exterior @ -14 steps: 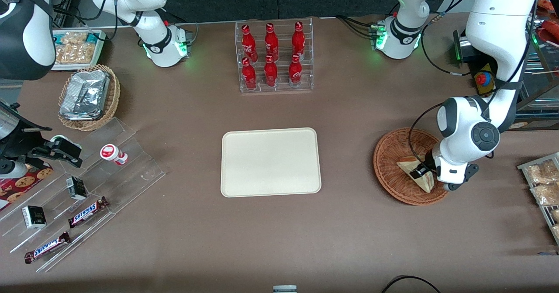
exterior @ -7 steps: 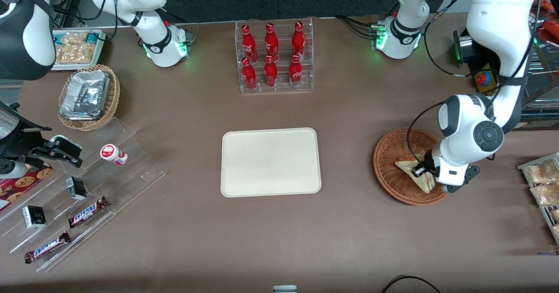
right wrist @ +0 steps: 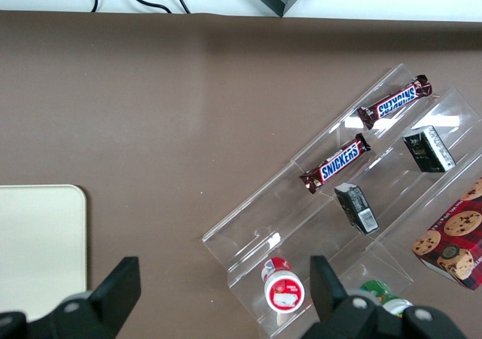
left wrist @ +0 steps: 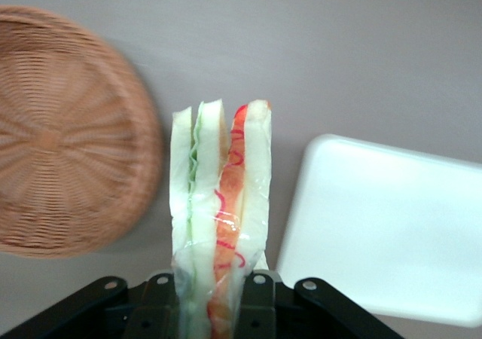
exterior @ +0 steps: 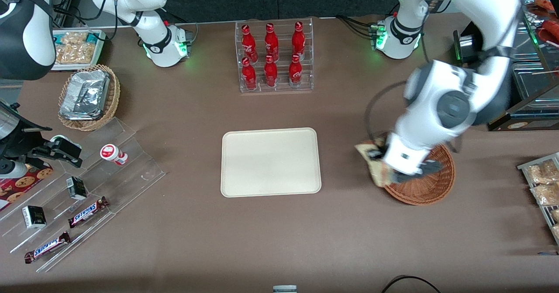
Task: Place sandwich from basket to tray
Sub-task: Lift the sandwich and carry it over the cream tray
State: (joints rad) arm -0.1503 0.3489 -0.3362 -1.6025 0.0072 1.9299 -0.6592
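Currently the gripper (exterior: 379, 164) is clamped on the sandwich (left wrist: 218, 218), held clear above the basket (exterior: 436, 184) rim on the tray (exterior: 270, 162) side (basket now empty). Extraction is complete; remaining steps are transfer over the tray, lowering and release.

The left arm is bending down steeply from its base, wrist tilted toward the counter's middle, its tool (exterior: 376, 162) clamping the sandwich (exterior: 374, 164) above the counter.
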